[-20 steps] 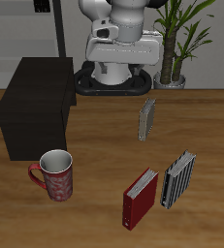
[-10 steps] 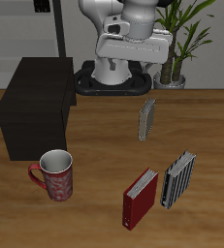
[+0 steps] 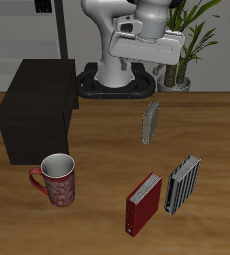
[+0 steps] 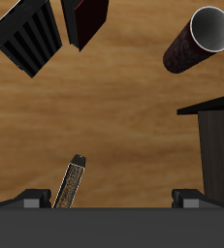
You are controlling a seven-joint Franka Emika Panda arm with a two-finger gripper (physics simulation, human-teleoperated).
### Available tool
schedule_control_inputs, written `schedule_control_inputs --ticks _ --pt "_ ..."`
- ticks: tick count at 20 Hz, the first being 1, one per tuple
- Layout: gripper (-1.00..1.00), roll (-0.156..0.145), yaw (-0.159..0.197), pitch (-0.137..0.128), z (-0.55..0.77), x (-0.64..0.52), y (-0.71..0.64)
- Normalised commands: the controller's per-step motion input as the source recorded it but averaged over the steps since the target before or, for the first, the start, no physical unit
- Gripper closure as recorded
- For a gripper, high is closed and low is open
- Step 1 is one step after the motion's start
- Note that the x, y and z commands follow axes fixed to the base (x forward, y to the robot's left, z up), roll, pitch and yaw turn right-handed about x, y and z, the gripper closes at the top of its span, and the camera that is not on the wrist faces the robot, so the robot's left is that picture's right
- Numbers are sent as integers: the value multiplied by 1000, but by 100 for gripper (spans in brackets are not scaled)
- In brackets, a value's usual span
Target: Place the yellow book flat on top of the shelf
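Exterior view. Near the tabletop's front edge: red book point(image 3: 143, 203), striped book point(image 3: 183, 183), mug point(image 3: 55, 179). Mid-table: yellow book point(image 3: 150, 123), upright on edge, ungrasped. Toward a side edge: shelf point(image 3: 37, 108), top bare. At the back edge: gripper point(image 3: 151, 72), raised, jaws spread, empty. Risk, judged: the thin upright book tips if a descending finger clips it.

Evenly lit, sharp simulator render with no glare or blur; objects cast only soft, faint shadows on the wooden table point(image 3: 97, 149).
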Motion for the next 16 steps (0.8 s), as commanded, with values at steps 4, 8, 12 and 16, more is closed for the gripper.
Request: schedule_control_inputs --ticks 4,8,12,16 --pt "-100 91 -15 37 -356 -223 308" --pt "-100 65 -16 16 -264 -196 242" --pt "-100 49 9 -14 -273 -198 251" --pt "-100 36 11 -52 -354 -205 264"
